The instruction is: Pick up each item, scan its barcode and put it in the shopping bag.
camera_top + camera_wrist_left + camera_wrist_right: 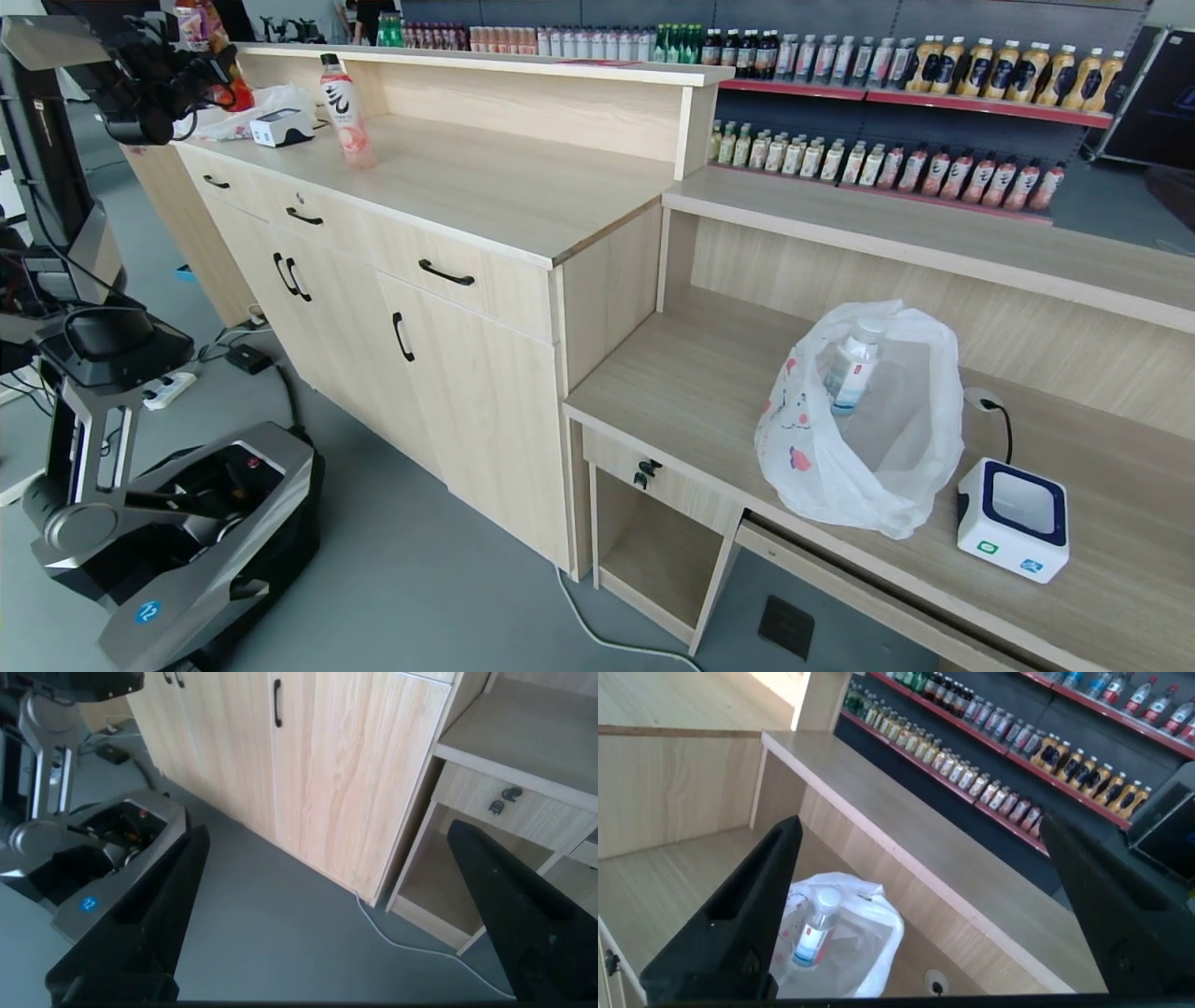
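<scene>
Over the grey floor in front of the cupboard doors, the left gripper has its two dark fingers spread wide, with nothing held and nothing touching them. That arm is held low and out from the counter, the wrist angled down at the floor, where a white cable runs from the foot of the cupboard.

The right gripper is spread just as wide and is also empty. Its arm is raised well above the lower desk, with the wrist about level, pointing out over the desk top toward the drink shelves behind it.

The shopping bag lies below this gripper, well apart from it and nearer one finger than the other. A white bottle shows through the bag's mouth.

In the head view the shopping bag sits on the desk close to its front edge, mouth open upward. The white bottle inside stands leaning a little. A white scanner with a dark window stands just beside the bag, also near the front edge, and its black cable runs to a port farther back.

On the taller counter, toward its far left end, a pink drink bottle stands upright. A second scanner stands near it, closer to that corner.
</scene>
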### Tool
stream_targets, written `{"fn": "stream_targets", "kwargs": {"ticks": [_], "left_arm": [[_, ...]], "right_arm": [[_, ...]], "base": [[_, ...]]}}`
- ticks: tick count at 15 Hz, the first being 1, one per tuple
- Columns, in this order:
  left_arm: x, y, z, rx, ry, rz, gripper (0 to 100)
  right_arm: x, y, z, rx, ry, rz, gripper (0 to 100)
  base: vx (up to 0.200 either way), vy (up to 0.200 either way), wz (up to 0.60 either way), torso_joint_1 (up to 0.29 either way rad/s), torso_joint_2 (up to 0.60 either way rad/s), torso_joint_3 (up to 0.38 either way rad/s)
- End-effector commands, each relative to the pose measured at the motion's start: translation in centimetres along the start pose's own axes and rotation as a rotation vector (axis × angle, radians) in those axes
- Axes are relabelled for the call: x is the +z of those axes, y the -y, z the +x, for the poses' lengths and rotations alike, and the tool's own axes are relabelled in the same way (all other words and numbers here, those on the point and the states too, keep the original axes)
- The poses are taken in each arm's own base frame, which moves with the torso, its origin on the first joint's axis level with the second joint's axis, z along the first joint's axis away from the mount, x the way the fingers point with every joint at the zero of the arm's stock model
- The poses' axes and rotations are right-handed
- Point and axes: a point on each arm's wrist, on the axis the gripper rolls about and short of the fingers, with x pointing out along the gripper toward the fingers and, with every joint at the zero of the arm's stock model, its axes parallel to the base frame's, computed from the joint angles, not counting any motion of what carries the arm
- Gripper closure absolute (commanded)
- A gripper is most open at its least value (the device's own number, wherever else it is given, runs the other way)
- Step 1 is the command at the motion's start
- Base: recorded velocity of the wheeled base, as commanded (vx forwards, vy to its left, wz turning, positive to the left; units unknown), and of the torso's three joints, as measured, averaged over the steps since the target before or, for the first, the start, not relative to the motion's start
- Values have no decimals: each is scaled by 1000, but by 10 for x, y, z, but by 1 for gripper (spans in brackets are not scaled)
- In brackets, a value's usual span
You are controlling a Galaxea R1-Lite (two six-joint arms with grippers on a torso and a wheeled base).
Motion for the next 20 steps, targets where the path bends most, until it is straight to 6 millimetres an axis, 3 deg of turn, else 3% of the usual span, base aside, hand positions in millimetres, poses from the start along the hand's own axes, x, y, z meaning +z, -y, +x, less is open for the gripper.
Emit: {"fn": "stream_targets", "kwargs": {"ticks": [1,6,11,16,18,20], "left_arm": [[0,0,0,1,0,0,0],[0,0,0,2,0,0,0],[0,0,0,1,0,0,0],[0,0,0,1,0,0,0],[0,0,0,4,0,0,0],[0,0,0,1,0,0,0]], "right_arm": [[0,-1,-2,1,0,0,0],[0,-2,-6,-3,-2,-5,0],[6,3,-2,-27,-1,-6,0],[33,24,3,-236,-327,170,0],[29,26,8,-280,-414,229,0],[15,35,26,-319,-538,309,0]], "base": [[0,0,0,0,0,0],[0,0,0,0,0,0],[0,0,-600,5,1,0],[0,0,-600,2,-1,0],[0,0,-600,0,0,2],[0,0,-600,5,2,0]]}}
